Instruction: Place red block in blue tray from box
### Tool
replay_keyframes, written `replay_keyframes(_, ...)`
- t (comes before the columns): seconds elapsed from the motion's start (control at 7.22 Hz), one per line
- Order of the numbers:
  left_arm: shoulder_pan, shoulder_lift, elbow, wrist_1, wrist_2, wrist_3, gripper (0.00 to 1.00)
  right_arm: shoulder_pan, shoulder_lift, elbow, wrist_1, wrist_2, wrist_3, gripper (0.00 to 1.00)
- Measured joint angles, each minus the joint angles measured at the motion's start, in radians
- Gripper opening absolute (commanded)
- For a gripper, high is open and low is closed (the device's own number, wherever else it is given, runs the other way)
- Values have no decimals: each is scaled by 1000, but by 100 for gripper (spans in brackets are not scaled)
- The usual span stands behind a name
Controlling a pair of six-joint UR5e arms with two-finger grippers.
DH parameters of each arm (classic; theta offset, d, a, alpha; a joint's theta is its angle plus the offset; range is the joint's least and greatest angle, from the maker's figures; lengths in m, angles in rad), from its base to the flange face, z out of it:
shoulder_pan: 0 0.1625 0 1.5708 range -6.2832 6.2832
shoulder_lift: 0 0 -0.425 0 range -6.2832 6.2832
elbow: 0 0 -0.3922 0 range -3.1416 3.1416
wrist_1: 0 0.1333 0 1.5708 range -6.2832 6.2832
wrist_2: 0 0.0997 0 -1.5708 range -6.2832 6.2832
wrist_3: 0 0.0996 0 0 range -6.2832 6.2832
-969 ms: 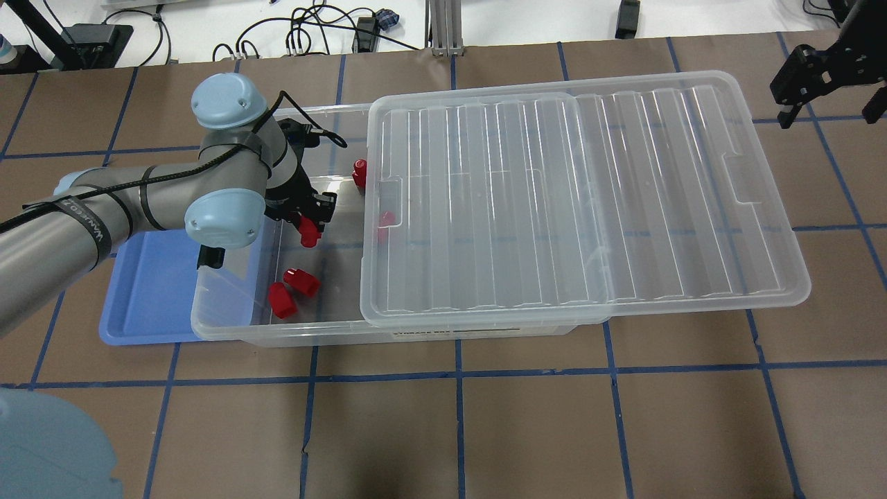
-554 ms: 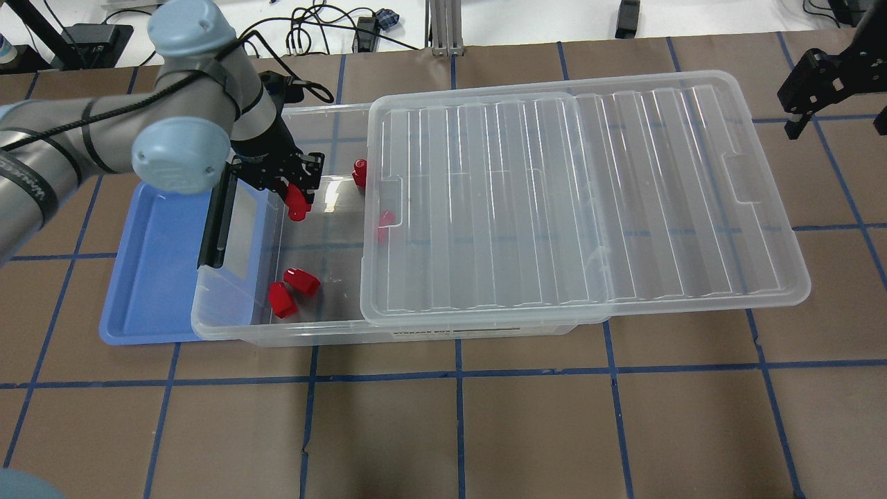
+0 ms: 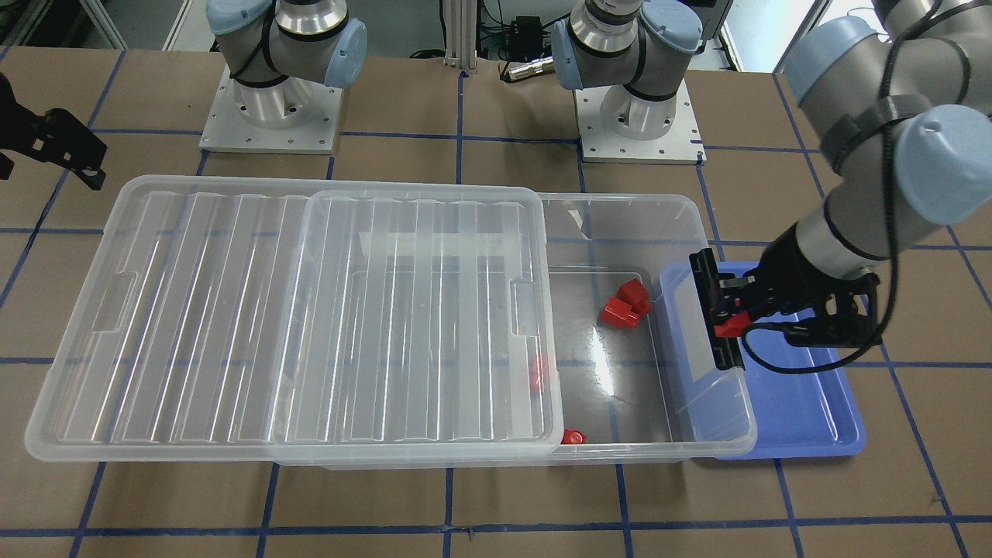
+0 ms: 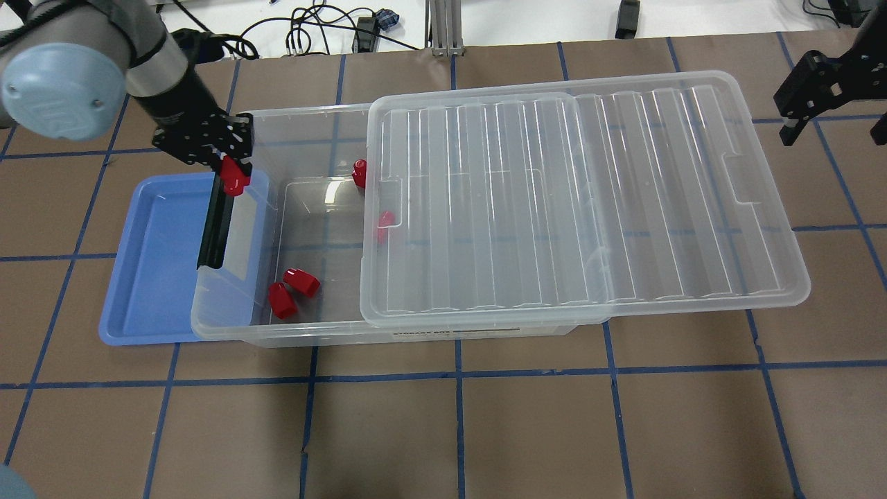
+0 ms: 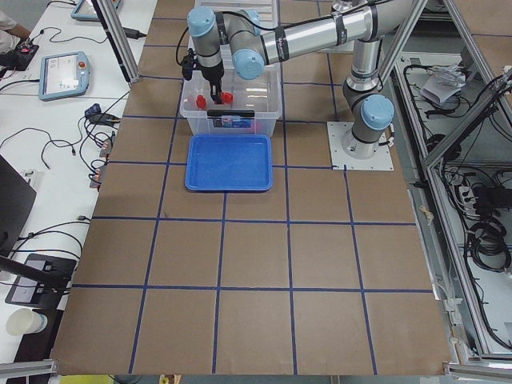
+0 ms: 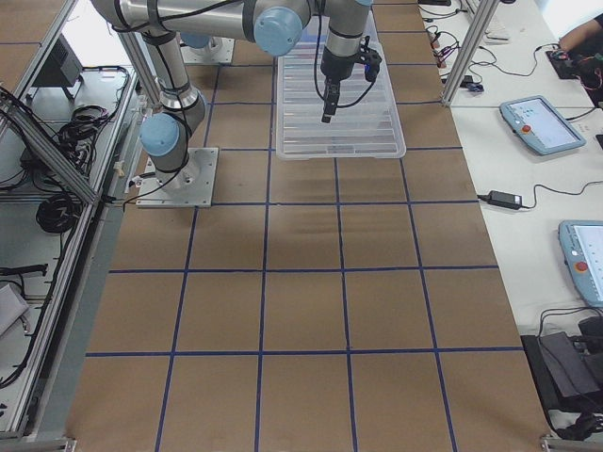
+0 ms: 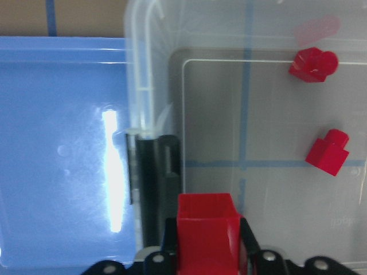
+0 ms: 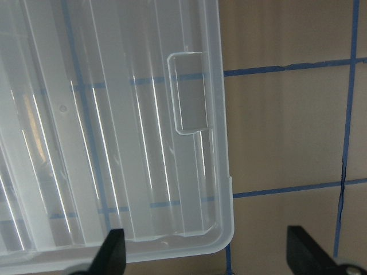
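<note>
My left gripper [image 4: 233, 174] is shut on a red block [image 7: 206, 238] and holds it above the box's left end rim, right over the black latch [image 4: 215, 225]. It also shows in the front view [image 3: 730, 322]. The blue tray [image 4: 152, 263] lies just beyond that end, partly under the box's rim. The clear box [image 4: 305, 334] holds several more red blocks: two [image 4: 291, 290] near its front wall, one [image 4: 359, 173] at the far wall and one [image 4: 383, 220] under the lid's edge. My right gripper [image 8: 206, 255] is open and empty, off the lid's right end.
The ribbed clear lid [image 4: 589, 194] lies slid to the right over most of the box, overhanging its right end. Blue tape lines grid the brown table [image 4: 527, 430]. Both arm bases [image 3: 635, 116] stand on the table's robot side.
My left gripper, with the red block in it, has risen out of the box and moved left and away, to the box's end rim beside the blue tray. The right gripper barely moved.
</note>
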Motion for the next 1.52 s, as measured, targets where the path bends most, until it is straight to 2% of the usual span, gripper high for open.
replay_keyframes(0.28,165,-26,-26,9,-7,258,10,17,11,4,-2,-6,24,100)
replay_keyframes(0.42,222,-46,-59,58,-18,364,10,14,17,15,-16,-11,24,100)
replay_keyframes(0.69,269,-81,-194,282,-27,433,12,-23,28,59,-96,-34,10,100)
replay_keyframes(0.83,274,-92,-259,375,-26,436,35,-54,33,83,-128,-52,-13,100)
replay_keyframes(0.97,274,-101,-297,425,-25,437,88,-85,44,105,-171,-63,-37,100)
replay_keyframes(1.11,274,-112,-310,445,-24,438,100,-112,59,121,-214,-68,-67,100)
replay_keyframes(1.38,266,-104,-293,431,-20,431,100,-135,87,134,-243,-68,-104,100)
replay_keyframes(1.52,254,-85,-261,381,-19,414,100,-138,110,136,-247,-67,-108,100)
